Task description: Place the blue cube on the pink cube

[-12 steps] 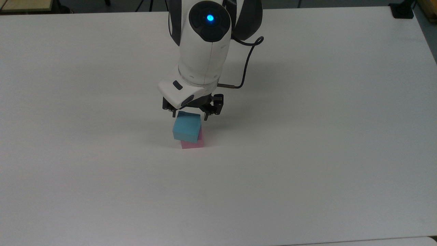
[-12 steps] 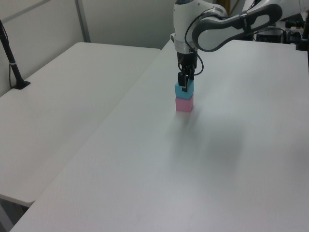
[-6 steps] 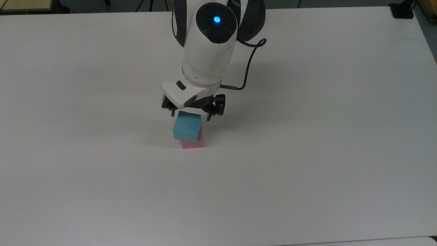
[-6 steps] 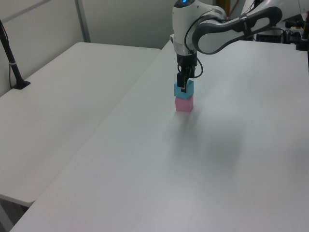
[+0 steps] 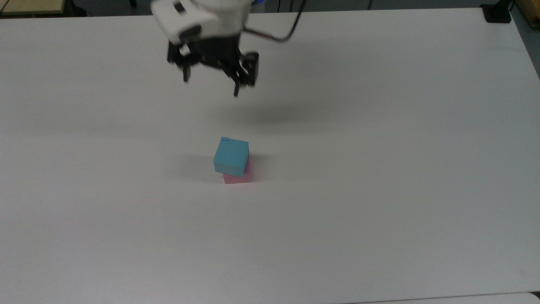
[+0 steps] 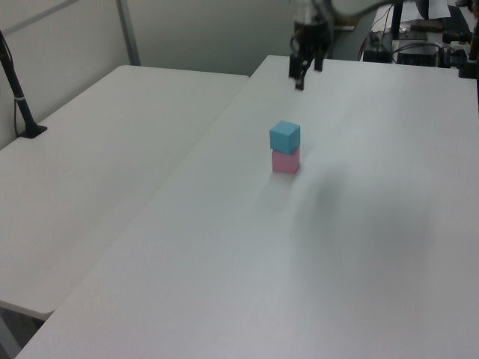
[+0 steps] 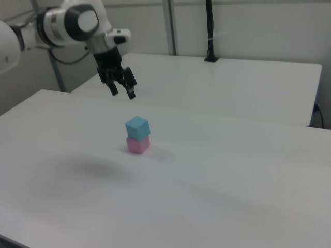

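Blue cube (image 5: pixel 230 155): stacked on pink cube (image 5: pixel 238 176), slightly twisted and overhanging, at the centre of the white table (image 5: pixel 379 190); probably light, soft foam, best gripped on opposite side faces. Gripper (image 5: pixel 209 83): at 12 o'clock from the stack in the top view, raised well clear, fingers spread wide, holding nothing. Surface matte and bare; a second white table (image 6: pixel 97 149) adjoins.

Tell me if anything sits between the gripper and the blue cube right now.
Nothing visible does. The gripper, fingers open, hangs above bare white table, apart from the blue cube, which already rests on the pink cube.
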Controlling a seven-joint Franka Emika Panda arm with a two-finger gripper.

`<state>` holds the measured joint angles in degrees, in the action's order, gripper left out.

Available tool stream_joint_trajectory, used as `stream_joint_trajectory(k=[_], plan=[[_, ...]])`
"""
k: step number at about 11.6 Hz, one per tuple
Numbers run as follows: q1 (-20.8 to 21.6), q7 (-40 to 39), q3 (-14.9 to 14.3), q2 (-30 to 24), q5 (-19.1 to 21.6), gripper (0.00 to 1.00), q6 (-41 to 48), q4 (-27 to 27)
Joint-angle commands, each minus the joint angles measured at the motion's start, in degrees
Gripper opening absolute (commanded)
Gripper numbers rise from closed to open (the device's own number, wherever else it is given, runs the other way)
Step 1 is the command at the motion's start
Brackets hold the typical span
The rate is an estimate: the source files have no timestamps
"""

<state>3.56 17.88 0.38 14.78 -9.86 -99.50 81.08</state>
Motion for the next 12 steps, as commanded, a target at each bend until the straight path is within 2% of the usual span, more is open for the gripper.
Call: stream_joint_trajectory(k=[1, 4, 5, 7, 8, 12], plan=[[-3.2, 0.93, -0.47, -11.23, 6.5, 1.0, 8.07, 4.26], [-3.64, 0.4, -0.91, -19.59, 6.7, 1.0, 9.41, 11.71], [-3.47, -0.47, -1.0, -20.74, 6.7, 1.0, 9.15, 13.04], [-3.64, -13.06, -1.0, -20.49, 6.17, 1.0, 8.71, 13.14], [-3.99, -15.57, -1.0, -20.4, 6.25, 1.0, 8.19, 13.06], [-4.44, -17.18, -1.0, -20.23, 5.9, 1.0, 6.52, 12.7]])
